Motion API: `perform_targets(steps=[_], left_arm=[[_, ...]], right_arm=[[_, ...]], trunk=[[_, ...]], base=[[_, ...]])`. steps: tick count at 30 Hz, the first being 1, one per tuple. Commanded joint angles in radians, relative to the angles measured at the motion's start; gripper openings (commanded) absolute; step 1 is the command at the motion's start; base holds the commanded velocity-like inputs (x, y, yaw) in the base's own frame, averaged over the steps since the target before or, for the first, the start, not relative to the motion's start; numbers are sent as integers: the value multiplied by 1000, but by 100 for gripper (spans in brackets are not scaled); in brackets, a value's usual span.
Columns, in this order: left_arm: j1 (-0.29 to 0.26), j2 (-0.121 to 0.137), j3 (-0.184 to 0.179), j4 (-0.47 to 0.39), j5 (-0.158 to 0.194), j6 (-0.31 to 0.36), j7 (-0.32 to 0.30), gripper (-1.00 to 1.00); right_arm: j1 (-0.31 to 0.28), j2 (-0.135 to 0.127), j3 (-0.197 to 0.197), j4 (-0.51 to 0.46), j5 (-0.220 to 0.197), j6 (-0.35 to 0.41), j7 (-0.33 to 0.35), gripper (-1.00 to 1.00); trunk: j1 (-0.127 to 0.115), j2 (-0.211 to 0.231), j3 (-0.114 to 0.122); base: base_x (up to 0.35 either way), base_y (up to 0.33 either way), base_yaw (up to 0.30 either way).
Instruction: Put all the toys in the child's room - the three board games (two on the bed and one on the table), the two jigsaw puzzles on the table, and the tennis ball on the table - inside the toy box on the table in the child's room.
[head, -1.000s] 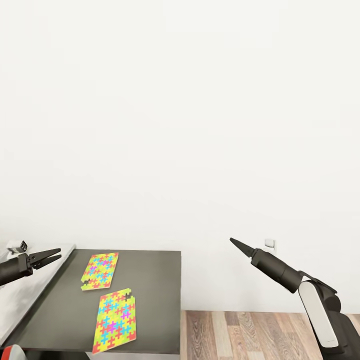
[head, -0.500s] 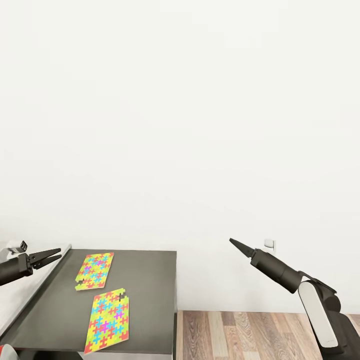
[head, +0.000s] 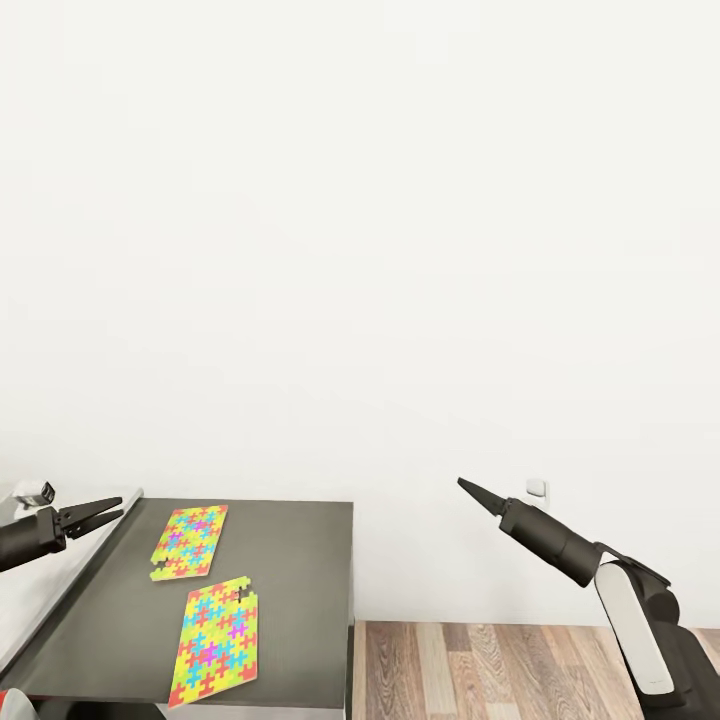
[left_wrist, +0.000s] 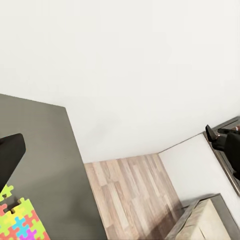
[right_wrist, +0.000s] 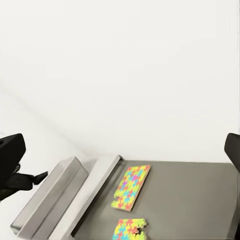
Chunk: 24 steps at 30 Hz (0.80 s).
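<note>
So far nothing visible here has been packed, as far as I can judge: both jigsaw puzzles lie flat on the dark wing of the table (head: 300, 560), and the toy box, board games and ball are out of frame, so their progress cannot be told. The far puzzle (head: 189, 540) sits toward the left of the dark top, near the step up to the paler grey part of the table; the near puzzle (head: 215, 643) lies just in front of it, apart from it and close to the near edge. Both are thin, oblong boards printed with interlocking pieces in yellow, pink, blue and green, with small notches along an edge where a piece shape juts or is missing; they look flat enough that lifting one will probably call for getting under an edge or sliding it to the table's rim. The left tool (head: 100, 511) hovers at the left over the boundary between the pale and dark tops, its two dark fingers slightly parted and holding nothing. The right tool (head: 472, 489) hangs in open air to the right of the table, above the wood floor (head: 520, 670) and in front of the white wall (head: 360, 250), its fingers spread wide apart with nothing between them. A small white socket (head: 539, 489) shows on the wall just behind it. Seemingly the whole job of the puzzles is left.
</note>
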<state>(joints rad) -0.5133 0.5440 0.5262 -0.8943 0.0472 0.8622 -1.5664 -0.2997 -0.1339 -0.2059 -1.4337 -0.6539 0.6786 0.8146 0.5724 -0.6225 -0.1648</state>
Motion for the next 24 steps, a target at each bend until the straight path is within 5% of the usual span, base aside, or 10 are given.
perform_targets(steps=[1, 10, 16, 19, 24], left_arm=[[-1, 0, 0, 0, -2, 11, -4, 100], [-1, -1, -8, 2, -10, 14, -4, 100], [-2, -1, -40, 4, -13, 17, -4, 100], [-2, -1, -56, 6, -13, 20, 47, 100], [-8, -34, -86, 7, -11, 24, 243, 100]], right_arm=[[-1, 0, 0, 1, -4, 7, -8, 100], [-1, 1, 10, 7, -8, 27, -241, 100], [-3, 2, 11, 6, -10, 113, -421, 100], [-6, 2, 11, 6, -9, 151, -478, 100], [-10, 2, 11, 7, -12, 188, -534, 100]], trunk=[[0, -1, -2], [0, -1, -2], [0, -1, -2], [0, -1, -2], [0, -1, -2]], base=[[0, 0, 0], [0, 0, 0], [0, 0, 0], [0, 0, 0], [0, 0, 0]])
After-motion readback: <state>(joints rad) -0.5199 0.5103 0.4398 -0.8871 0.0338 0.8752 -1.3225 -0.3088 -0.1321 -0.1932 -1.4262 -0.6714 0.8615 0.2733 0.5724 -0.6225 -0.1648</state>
